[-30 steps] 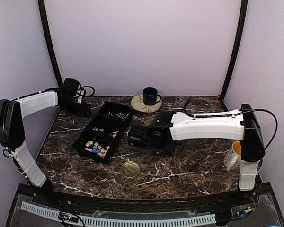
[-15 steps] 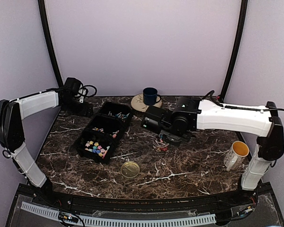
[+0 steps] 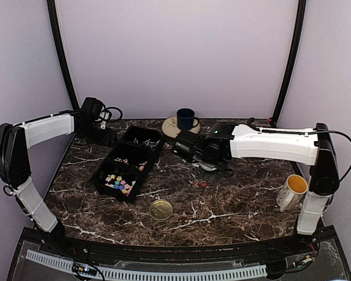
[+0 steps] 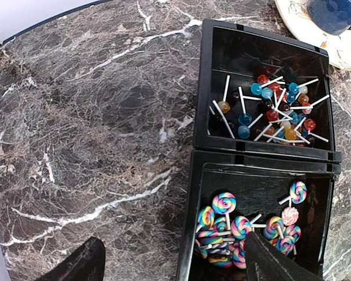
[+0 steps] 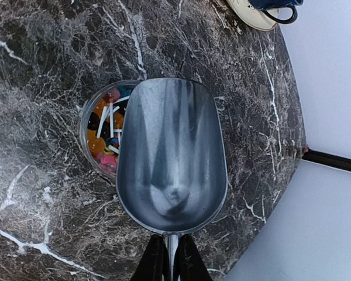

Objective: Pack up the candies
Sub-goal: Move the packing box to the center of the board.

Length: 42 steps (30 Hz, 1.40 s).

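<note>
The candies lie in a black three-part tray: ball lollipops in the far part, swirl lollipops in the middle part, pastel star pieces in the near part. More candies fill a small clear jar right of the tray. My right gripper is shut on the handle of a metal scoop. The scoop is empty and hovers over the jar's right side. My left gripper hangs open above the tray's left edge, holding nothing.
A gold lid lies on the marble table in front of the tray. A blue mug stands on a pale plate at the back. A white mug stands by the right arm's base.
The right arm has turned its gripper almost in place, uncovering the jar; the scoop now hangs over it. The left arm has barely shifted.
</note>
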Motion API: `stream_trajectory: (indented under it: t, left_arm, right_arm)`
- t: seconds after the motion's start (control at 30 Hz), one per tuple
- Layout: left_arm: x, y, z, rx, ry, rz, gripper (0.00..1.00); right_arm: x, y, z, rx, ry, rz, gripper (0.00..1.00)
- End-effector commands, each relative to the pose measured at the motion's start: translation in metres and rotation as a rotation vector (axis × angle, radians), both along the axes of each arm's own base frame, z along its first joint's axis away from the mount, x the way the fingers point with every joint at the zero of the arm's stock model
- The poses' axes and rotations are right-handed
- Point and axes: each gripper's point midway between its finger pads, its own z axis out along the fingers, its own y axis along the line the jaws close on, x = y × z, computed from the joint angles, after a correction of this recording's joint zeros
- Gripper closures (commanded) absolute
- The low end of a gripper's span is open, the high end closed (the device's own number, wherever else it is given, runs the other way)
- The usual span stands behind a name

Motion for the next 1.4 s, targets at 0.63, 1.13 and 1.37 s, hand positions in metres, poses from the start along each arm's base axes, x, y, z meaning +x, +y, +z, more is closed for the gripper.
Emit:
stream_trajectory:
  t: [0.63, 1.13, 1.37]
  left_arm:
    - [-0.006, -0.011, 0.018, -0.027, -0.045, -0.018, 0.15]
    - [-0.006, -0.012, 0.015, -0.021, -0.038, -0.02, 0.15]
    - [-0.006, -0.013, 0.013, -0.024, -0.033, -0.022, 0.15]
  right_arm:
    - [-0.003, -0.011, 0.01, 0.186, 0.077, -0.122, 1.0]
    - [-0.011, -0.02, 0.0, 0.139, 0.106, -0.121, 1.0]
    - [-0.016, -0.018, 0.012, 0.149, 0.076, -0.106, 1.0]
